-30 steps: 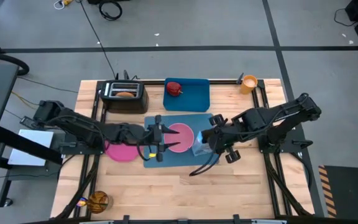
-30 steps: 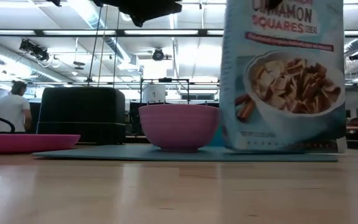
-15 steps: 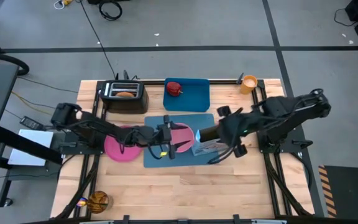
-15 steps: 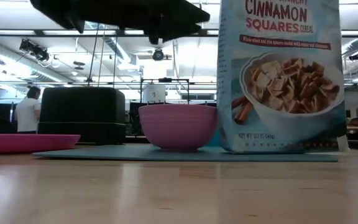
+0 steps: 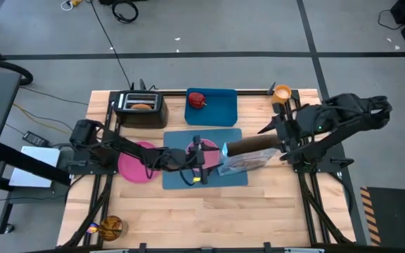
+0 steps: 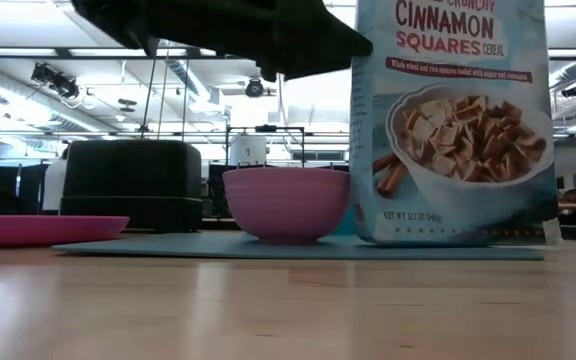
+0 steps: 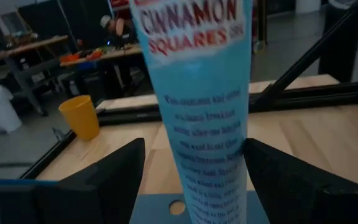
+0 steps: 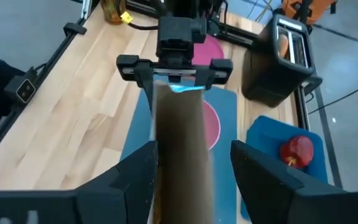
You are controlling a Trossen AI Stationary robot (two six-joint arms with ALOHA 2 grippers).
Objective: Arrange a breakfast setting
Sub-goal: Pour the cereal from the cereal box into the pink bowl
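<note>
A tall light-blue cereal box (image 5: 248, 158) stands upright on the blue mat (image 5: 178, 179), right of the pink bowl (image 6: 288, 205). My left gripper (image 5: 201, 156) is open above the bowl, its fingers on either side of the box's narrow edge (image 7: 204, 112) with gaps. My right gripper (image 5: 276, 137) is open at the box's top, with a finger on each side of it (image 8: 179, 143). The pink plate (image 5: 133, 169) lies left of the mat. The toast (image 5: 140, 107) sits in the toaster. The apple (image 5: 197, 100) lies on the blue tray. The orange cup (image 5: 282, 93) stands far right. The spoon is out of view.
The black toaster (image 5: 140, 109) stands at the far left and the blue rimmed tray (image 5: 220, 109) at the far middle. A yellowish round object (image 5: 111, 226) lies at the near left corner. Bare wood shows along the near edge. A person shows in the room behind.
My right gripper has set the cereal box down upright on the mat and moved up, still at the box's top. My left gripper has moved right over the bowl, up to the box.
</note>
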